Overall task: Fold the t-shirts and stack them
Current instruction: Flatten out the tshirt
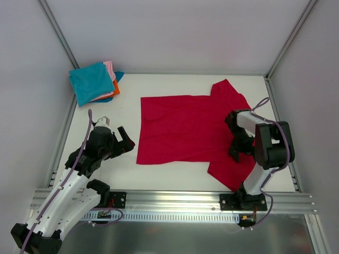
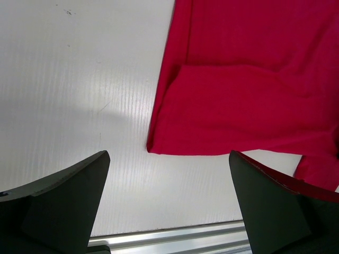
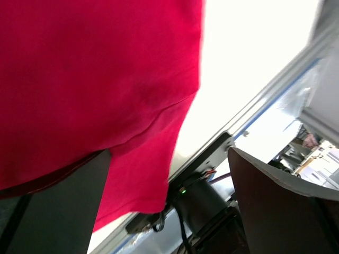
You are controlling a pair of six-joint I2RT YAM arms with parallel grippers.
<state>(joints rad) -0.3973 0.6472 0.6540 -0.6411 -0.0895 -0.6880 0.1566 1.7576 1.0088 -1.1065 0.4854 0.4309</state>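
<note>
The white bench (image 1: 175, 174) carries everything, and the largest thing on it is the red t-shirt (image 1: 185, 129), spread flat ahead and to the right of the left claw (image 1: 123, 141), and under the right claw (image 1: 237, 138), which hangs over its sleeve end. Both claws stand wide with nothing held. In the left wrist view the shirt's near corner (image 2: 154, 147) lies ahead, between the fingers but apart from them. The likely trouble: if the left claw comes down short, it closes on bare bench; if the right bites only one layer by the lower sleeve (image 1: 232, 172), the fold will drag crooked. Far ahead of the left claw sits the folded stack (image 1: 95, 83), teal on top, with pink, orange and blue edges showing. No container is in view.
</note>
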